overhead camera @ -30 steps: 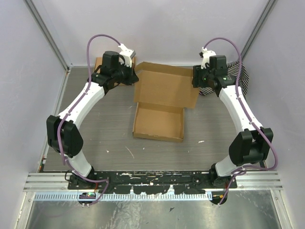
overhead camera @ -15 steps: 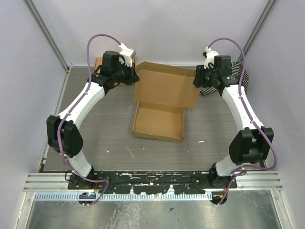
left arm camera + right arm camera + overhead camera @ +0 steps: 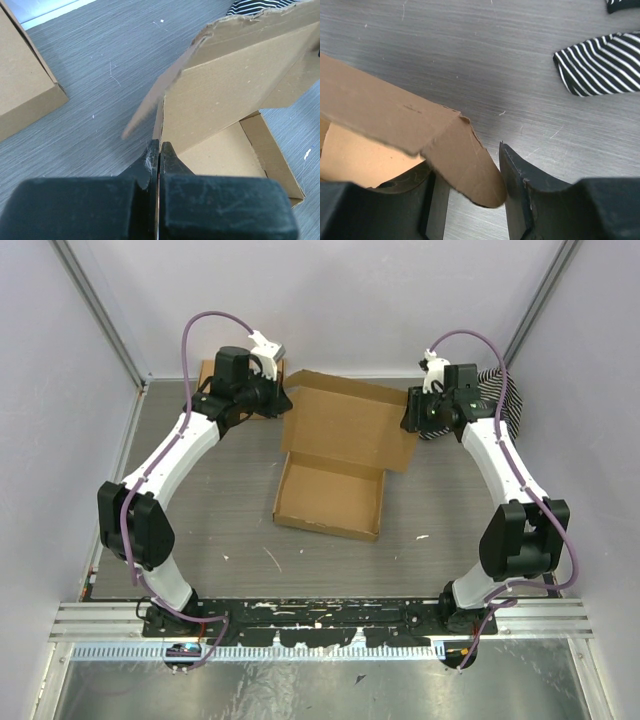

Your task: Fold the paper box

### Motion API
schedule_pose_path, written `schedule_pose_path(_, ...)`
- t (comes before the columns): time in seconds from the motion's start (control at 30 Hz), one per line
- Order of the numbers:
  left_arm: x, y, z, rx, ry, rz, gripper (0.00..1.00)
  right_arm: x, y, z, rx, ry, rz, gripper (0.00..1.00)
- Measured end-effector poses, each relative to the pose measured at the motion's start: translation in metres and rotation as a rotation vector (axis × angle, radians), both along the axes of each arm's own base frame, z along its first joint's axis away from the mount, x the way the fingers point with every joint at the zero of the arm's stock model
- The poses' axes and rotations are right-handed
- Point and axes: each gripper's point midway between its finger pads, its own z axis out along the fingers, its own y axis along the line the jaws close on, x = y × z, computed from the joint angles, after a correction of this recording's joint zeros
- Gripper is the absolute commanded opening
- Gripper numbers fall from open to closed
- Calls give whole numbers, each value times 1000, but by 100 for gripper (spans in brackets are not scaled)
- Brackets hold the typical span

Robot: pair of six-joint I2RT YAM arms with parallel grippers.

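The paper box (image 3: 330, 498) lies mid-table as a shallow brown tray with its lid (image 3: 345, 425) tilted up at the far side. My left gripper (image 3: 283, 400) sits at the lid's left edge. In the left wrist view it (image 3: 159, 147) is shut, and the thin side flap (image 3: 150, 107) runs down between its fingers. My right gripper (image 3: 410, 415) is at the lid's right edge. In the right wrist view it (image 3: 472, 200) stands open, with the rounded side flap (image 3: 465, 170) between the fingers, close to the right finger (image 3: 520, 185).
A smaller closed cardboard box (image 3: 210, 375) sits at the back left, just behind the left gripper (image 3: 25, 85). A black-and-white striped cloth (image 3: 500, 395) lies at the back right (image 3: 600, 62). Enclosure walls ring the grey table.
My right gripper has moved down onto the lid's right flap, and its jaws have narrowed. The box tray has shifted slightly left. The left arm has not moved.
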Motion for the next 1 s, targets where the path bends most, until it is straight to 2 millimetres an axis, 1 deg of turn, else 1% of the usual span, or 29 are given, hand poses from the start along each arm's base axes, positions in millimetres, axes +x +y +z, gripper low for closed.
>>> schedule_pose_path(0.07, 0, 0, 0, 0, 0, 0, 0, -2, -1, -7, -3, 22, -5, 43)
schedule_pose_path(0.1, 0, 0, 0, 0, 0, 0, 0, -2, -1, -8, -3, 28, -7, 38)
schedule_pose_path(0.13, 0, 0, 0, 0, 0, 0, 0, -3, -1, -9, -2, 34, -8, 33)
schedule_pose_path(0.2, 0, 0, 0, 0, 1, 3, 0, -4, -1, -10, 1, 38, -11, 20)
schedule_pose_path(0.27, 1, 1, 0, -1, 1, 7, 0, -5, 0, -10, 10, 43, -13, 11)
schedule_pose_path(0.4, 0, -2, 0, -3, 8, 22, 0, -5, 7, -8, 50, 53, -26, 3)
schedule_pose_path(0.5, -1, -6, 2, -13, 13, 37, 0, -5, 6, -7, 76, 68, -71, 1)
schedule_pose_path(0.6, 0, -15, 11, -22, -2, 50, 0, -1, 6, -4, 85, 65, -122, 1)
schedule_pose_path(0.7, 5, -26, 22, -25, -27, 63, 0, 7, 4, 4, 67, 32, -175, 1)
schedule_pose_path(0.77, 11, -31, 28, -26, -41, 82, 0, 14, 1, 11, 45, -3, -212, 1)
schedule_pose_path(0.87, 21, -31, 32, -27, -49, 124, 0, 24, 0, 21, 18, -61, -253, 1)
schedule_pose_path(1.0, 28, -27, 29, -26, -42, 171, 1, 37, 2, 32, -4, -146, -289, 1)
